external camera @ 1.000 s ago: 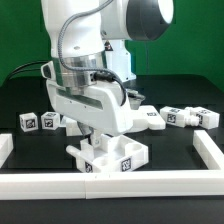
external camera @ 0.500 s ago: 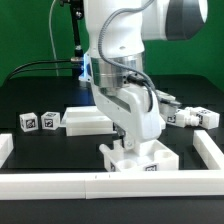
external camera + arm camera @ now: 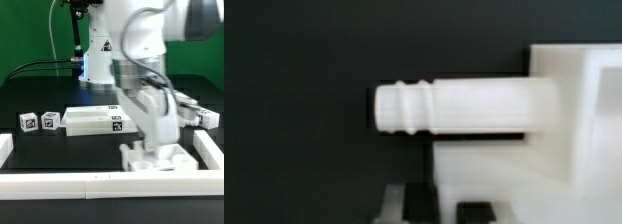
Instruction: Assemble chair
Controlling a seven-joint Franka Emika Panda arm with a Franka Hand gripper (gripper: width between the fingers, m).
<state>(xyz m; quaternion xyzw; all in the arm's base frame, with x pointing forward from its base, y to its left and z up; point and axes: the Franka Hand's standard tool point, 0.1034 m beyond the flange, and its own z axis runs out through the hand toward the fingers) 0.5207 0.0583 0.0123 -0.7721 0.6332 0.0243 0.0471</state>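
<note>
Black table top with a green wall behind it; a white rail runs along the front edge.

Your arm reaches down on the exterior view's right, and it is blurred there. Your gripper sits on a white notched block, which rests on the table just behind the rail. In the wrist view the fingers are drawn close together, pinching a thin white wall of that block. A ribbed white peg projects sideways from the block over bare black surface.

Other chair parts lie apart from the block:
- A long white slab with a tag lies flat near the centre.
- Two small tagged cubes sit side by side on the exterior view's left.
- More tagged pieces lie at the exterior view's right, behind the arm.
</note>
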